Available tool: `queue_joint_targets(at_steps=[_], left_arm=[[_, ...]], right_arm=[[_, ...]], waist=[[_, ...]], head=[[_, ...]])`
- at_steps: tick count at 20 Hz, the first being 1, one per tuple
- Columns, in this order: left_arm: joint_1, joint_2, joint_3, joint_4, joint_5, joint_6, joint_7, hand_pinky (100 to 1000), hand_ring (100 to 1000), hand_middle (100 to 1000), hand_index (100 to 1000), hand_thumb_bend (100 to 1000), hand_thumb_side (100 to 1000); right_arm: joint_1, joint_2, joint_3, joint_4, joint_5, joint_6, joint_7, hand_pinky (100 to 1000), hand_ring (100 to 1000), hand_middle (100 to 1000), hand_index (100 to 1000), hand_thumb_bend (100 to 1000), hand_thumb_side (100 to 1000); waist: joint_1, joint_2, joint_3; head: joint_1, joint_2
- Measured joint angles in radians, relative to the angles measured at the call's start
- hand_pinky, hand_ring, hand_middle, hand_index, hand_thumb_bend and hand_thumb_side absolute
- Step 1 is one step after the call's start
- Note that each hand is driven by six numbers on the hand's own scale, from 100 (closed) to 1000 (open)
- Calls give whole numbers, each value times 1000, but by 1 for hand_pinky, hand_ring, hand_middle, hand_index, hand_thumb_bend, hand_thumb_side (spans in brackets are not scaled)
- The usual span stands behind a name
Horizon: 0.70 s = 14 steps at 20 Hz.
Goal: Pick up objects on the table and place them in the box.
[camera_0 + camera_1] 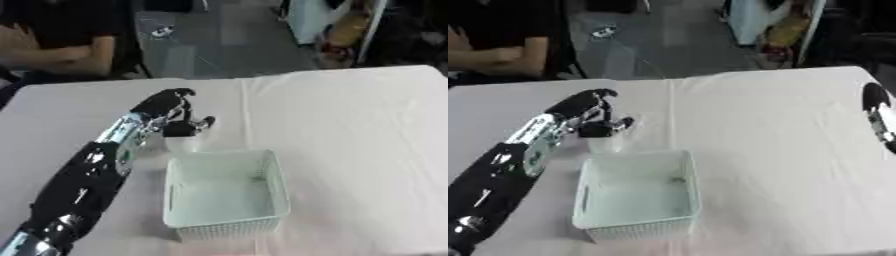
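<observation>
At right eye view's edge, right hand shows.

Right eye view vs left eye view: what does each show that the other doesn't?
Only the right eye view shows the right arm, a dark shape at the right edge; its hand is partly in view. The left eye view shows nothing extra of note. Both share the left hand open just above a pale object, just behind the white box on the table. The box looks nearly empty.
</observation>
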Motion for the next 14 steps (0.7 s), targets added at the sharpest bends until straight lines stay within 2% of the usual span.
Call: queue_joint_targets(at_steps=[14], left_arm=[[0, 0, 25, 56, -59, 14, 8, 999, 991, 933, 420, 908, 1000]], right_arm=[[0, 0, 0, 0, 0, 0, 0, 891, 917, 906, 939, 100, 648]], waist=[[0, 0, 0]], head=[[0, 0]])
